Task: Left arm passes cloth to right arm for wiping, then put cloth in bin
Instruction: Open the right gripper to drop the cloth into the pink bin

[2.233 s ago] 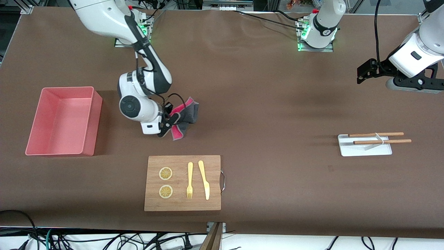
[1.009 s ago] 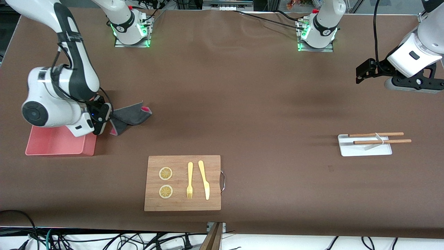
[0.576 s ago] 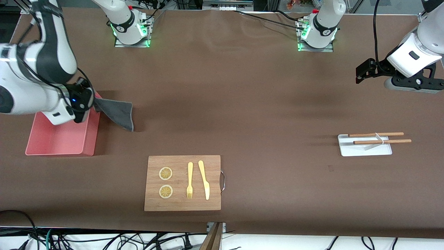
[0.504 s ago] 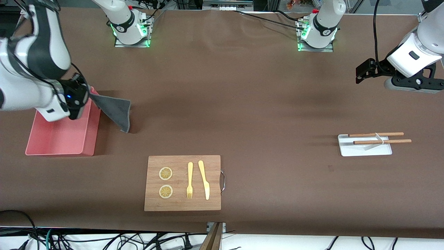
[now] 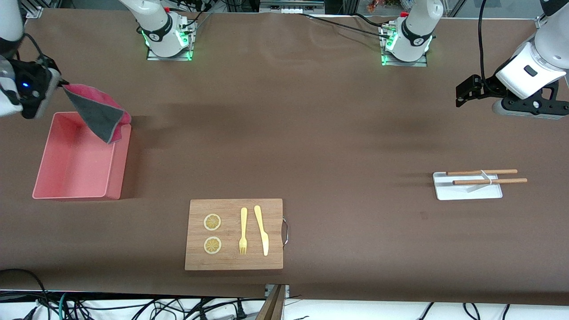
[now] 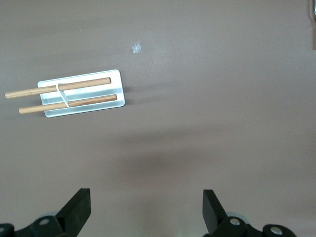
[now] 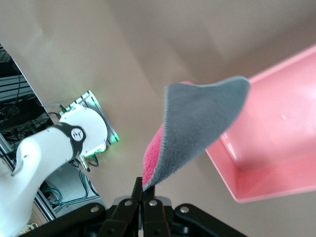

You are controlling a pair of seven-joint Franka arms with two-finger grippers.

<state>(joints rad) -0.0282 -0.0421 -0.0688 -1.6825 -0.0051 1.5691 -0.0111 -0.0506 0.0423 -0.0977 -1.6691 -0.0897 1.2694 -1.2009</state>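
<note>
The cloth (image 5: pixel 98 114), magenta-pink on one side and dark grey on the other, hangs in the air by one corner. My right gripper (image 5: pixel 61 83) is shut on that corner. The cloth's lower end dangles over the farther corner of the bin (image 5: pixel 75 164), a salmon-pink tub at the right arm's end of the table. The right wrist view shows the cloth (image 7: pixel 197 123) rising from my right gripper (image 7: pixel 144 186), with the bin (image 7: pixel 286 123) to the right of it. My left gripper (image 5: pixel 464 94) waits open and holds nothing, high over the left arm's end; its fingers stand wide apart around (image 6: pixel 145 200).
A white tray (image 5: pixel 466 190) with two wooden chopsticks (image 5: pixel 489 176) lies at the left arm's end, and shows as the tray (image 6: pixel 81 106) in the left wrist view. A wooden cutting board (image 5: pixel 234 262) with lemon slices, a fork and a knife sits near the front camera.
My right gripper has carried the cloth from mid-table toward the right arm's end and lifted it; it now hangs over the bin's corner. The left arm has not moved.
</note>
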